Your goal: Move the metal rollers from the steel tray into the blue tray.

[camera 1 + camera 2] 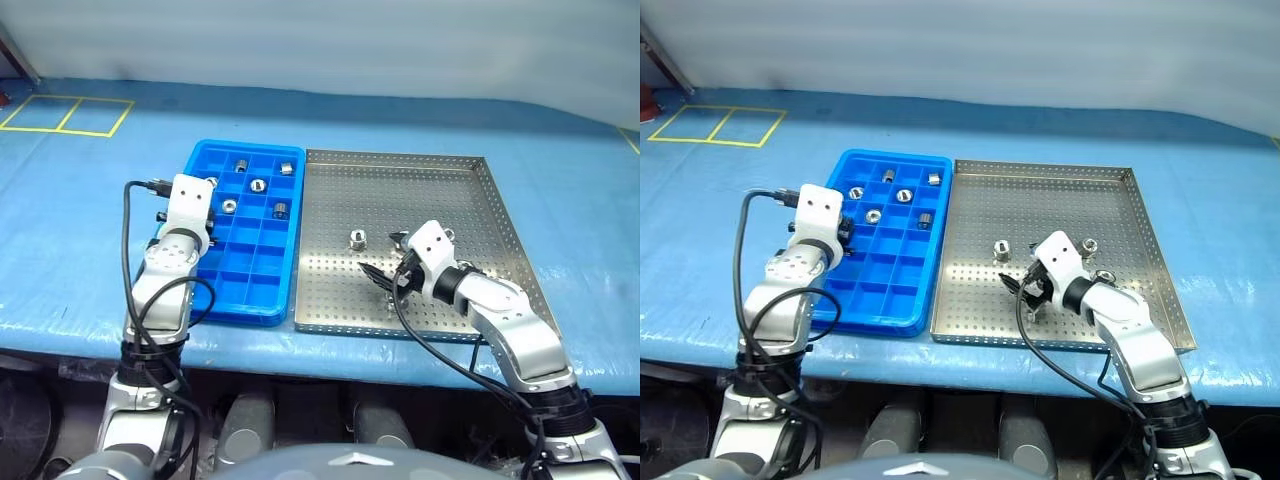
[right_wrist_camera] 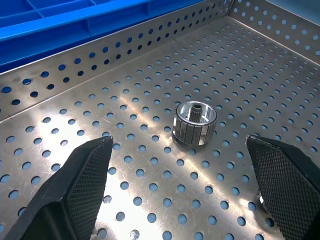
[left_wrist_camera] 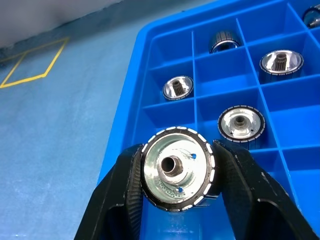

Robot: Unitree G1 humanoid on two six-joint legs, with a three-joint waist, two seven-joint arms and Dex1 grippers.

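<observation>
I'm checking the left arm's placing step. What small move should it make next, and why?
Probably lower the left gripper into an empty compartment of the blue tray and release. Its jaws are shut on a metal roller at the tray's near-left edge, above the cells; neighbouring cells already hold rollers.

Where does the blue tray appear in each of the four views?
Left eye view: blue tray left of centre, beside the steel tray.
Right eye view: left of centre again.
Left wrist view: under and beyond the roller in the left gripper.
Right wrist view: its wall beyond the steel tray's perforated rim.
Shared landmark: its compartment grid.
</observation>
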